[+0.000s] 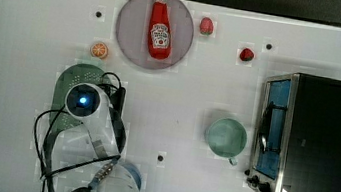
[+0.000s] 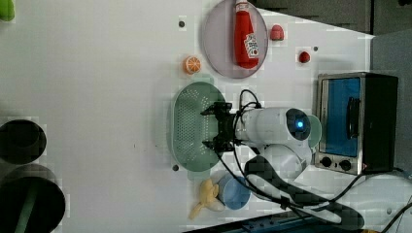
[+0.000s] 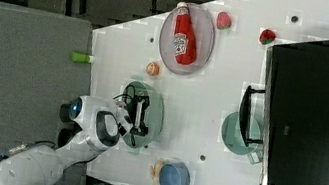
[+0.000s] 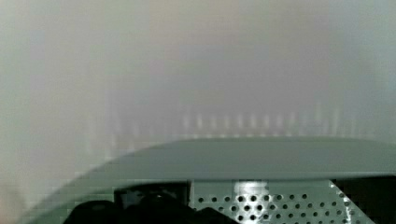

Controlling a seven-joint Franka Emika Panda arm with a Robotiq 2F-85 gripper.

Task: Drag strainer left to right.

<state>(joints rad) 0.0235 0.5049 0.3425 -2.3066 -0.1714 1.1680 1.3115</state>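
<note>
Strainer (image 2: 187,127) sits on the table (image 2: 97,97), toward the top view's left, below the orange slice (image 1: 99,50). End effector (image 2: 210,127) is down inside its basin, fingers spread wide, gripping nothing. Recommended: set one finger inside the wall, the other outside, clamp the rim, then pull steadily toward the cup (image 1: 226,137), keeping the base flat on the table. Stop short of the cup and toaster oven (image 1: 311,141). Contents: strainer and cup look empty; plate (image 1: 134,30) carries a ketchup bottle (image 1: 160,26); blue bowl (image 2: 235,193) looks empty.
</note>
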